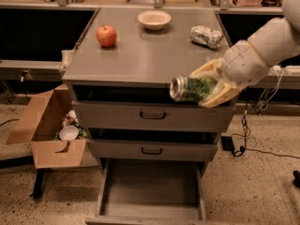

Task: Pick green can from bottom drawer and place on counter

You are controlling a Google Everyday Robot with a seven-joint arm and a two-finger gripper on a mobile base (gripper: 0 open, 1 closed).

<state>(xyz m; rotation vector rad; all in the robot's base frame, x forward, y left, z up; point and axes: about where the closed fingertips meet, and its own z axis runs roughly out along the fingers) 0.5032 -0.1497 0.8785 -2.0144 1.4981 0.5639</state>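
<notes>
My gripper (206, 86) is shut on the green can (190, 88). It holds the can on its side, silver end to the left, at the level of the counter's front edge, right of the middle. The counter (145, 55) is a flat grey top just behind and below the can. The bottom drawer (151, 191) is pulled out at the bottom of the cabinet, with a bare grey floor. My white arm reaches in from the upper right.
On the counter stand a red apple (106, 35), a pale bowl (154, 19) and a crushed white-silver can (206, 35). Two shut drawers with black handles (152, 115) sit above the open one. A cardboard box (44, 132) stands on the floor at the left.
</notes>
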